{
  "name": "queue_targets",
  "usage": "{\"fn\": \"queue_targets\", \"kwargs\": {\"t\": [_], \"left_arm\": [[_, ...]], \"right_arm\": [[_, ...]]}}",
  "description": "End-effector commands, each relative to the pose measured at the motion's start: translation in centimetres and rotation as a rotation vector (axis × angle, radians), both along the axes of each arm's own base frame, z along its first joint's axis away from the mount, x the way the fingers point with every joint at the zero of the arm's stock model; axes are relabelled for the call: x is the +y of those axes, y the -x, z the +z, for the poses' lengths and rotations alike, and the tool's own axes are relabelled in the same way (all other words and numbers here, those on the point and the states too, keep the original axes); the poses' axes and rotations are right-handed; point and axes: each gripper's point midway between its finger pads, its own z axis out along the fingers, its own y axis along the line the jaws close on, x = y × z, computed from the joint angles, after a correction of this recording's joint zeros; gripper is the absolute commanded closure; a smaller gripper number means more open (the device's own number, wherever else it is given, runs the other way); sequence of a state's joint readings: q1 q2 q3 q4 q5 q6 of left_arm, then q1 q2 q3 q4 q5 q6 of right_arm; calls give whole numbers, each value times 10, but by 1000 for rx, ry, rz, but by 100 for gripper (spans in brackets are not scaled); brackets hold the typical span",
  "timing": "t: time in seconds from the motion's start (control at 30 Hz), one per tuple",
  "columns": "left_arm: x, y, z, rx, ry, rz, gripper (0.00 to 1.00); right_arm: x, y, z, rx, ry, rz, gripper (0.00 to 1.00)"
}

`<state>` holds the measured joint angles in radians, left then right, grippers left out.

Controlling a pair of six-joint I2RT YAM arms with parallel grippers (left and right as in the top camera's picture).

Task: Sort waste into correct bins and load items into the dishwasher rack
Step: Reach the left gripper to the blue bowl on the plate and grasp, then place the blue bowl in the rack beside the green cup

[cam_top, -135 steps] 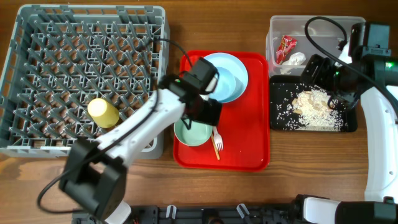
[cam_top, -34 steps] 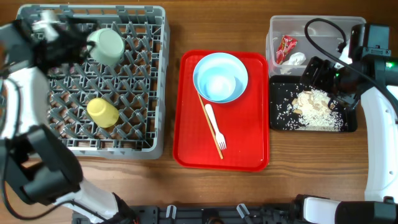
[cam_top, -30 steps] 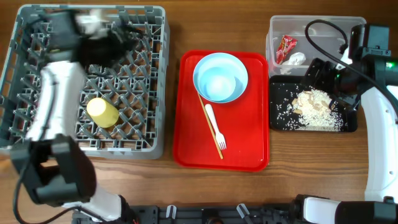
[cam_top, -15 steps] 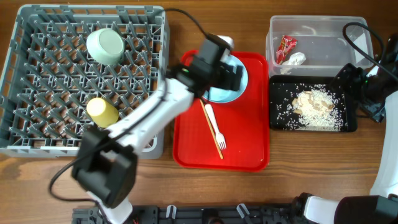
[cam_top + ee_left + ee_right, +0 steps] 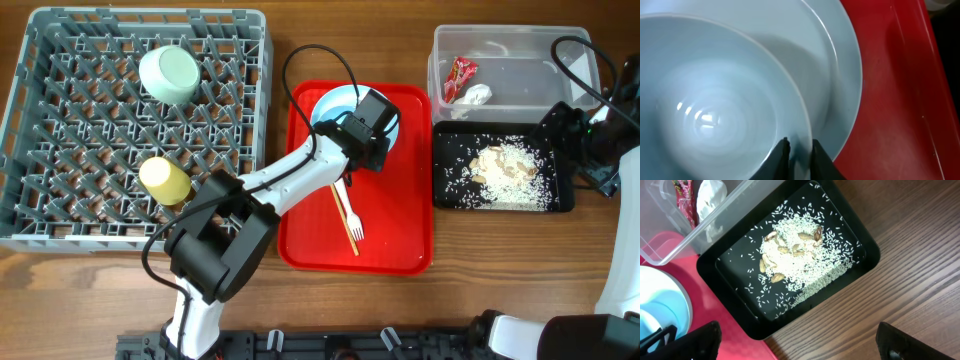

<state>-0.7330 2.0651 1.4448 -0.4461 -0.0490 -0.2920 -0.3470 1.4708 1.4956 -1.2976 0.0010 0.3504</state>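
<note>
Red plastic tray (image 5: 400, 240) on the tabletop carries the pale blue plate (image 5: 842, 75), with the small blue bowl (image 5: 715, 115) resting on it. The left hand (image 5: 799, 159) is clenched on the bowl's rim, one finger inside and one outside. A white fork (image 5: 343, 203) and a wooden stick (image 5: 354, 246) lie just beside them. The green bowl (image 5: 168, 73) and yellow cup (image 5: 165, 180) sit in the grey rack (image 5: 60, 210). The right hand (image 5: 797, 345) hangs near the black tray (image 5: 871, 255) of rice scraps (image 5: 795, 255) — fingers spread wide, holding nothing. The wrapper (image 5: 460, 75) and tissue (image 5: 478, 95) lie in the clear tub (image 5: 520, 45).
</note>
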Motion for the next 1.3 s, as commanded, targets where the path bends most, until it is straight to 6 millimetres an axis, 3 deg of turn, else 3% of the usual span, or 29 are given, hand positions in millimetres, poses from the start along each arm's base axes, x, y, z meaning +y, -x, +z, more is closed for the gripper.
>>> {"fn": "queue_targets", "kwargs": {"t": [0.0,0.1,0.2,0.27,0.33,0.47,0.6,0.8,0.83,1.0,1.1,1.27], "left_arm": [[4,0,-4,0,-21,8,93],[6,-2,-2,-11,-29,15,96],[5,-6,13,-35,-6,20,96],[7,-13,44,-78,33,34,96],[15,-21,86,-135,84,56,96],[49,-25,176,-208,258,85,96],[97,-29,214,-174,394,115,96],[171,-40,228,-30,655,145,96],[190,-43,230,-2,729,153,96],[254,-55,198,125,846,293,96],[275,-62,180,195,944,322,96],[294,-65,163,281,1091,330,96]], "right_arm": [[0,0,-4,14,-5,7,0],[0,0,-4,16,-6,7,0],[0,0,-4,17,-6,8,0],[0,0,-4,17,-6,8,0],[0,0,-4,17,-6,8,0],[0,0,-4,17,-5,9,0],[0,0,-4,14,-4,9,0],[0,0,-4,14,-4,9,0],[0,0,-4,14,-4,9,0],[0,0,-4,14,-4,9,0],[0,0,-4,14,-4,10,0],[0,0,-4,14,-4,9,0]]}}
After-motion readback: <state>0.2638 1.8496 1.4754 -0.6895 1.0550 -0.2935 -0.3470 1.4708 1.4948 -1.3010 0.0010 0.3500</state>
